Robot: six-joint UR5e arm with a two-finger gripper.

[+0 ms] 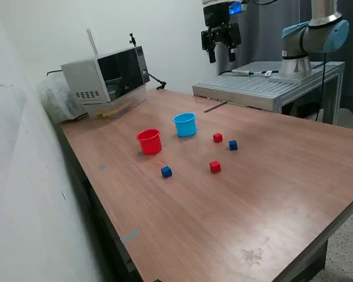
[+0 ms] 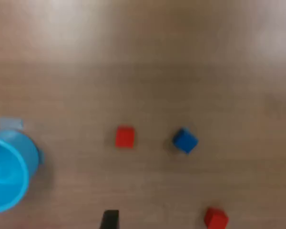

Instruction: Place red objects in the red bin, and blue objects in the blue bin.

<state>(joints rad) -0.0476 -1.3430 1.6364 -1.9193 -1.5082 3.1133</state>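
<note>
Two red cubes [image 1: 217,137] [image 1: 215,167] and two dark blue cubes [image 1: 233,145] [image 1: 166,171] lie apart on the wooden table. The red bin [image 1: 149,141] and the light blue bin [image 1: 185,124] stand upright side by side, towards the exterior view's left of the cubes. My gripper [image 1: 221,56] hangs high above the table's far side, open and empty. The wrist view shows the blue bin [image 2: 7,171], a red cube [image 2: 125,137], a blue cube [image 2: 185,140], a second red cube [image 2: 215,218] and two dark fingertips [image 2: 109,219]. The red bin is out of the wrist view.
A grey microwave-like box [image 1: 106,79] stands at the table's far corner on the exterior view's left, with a plastic bag [image 1: 56,97] beside it. A metal platform [image 1: 265,85] carrying the arm's base [image 1: 297,53] adjoins the far edge. A wall runs along the exterior view's left.
</note>
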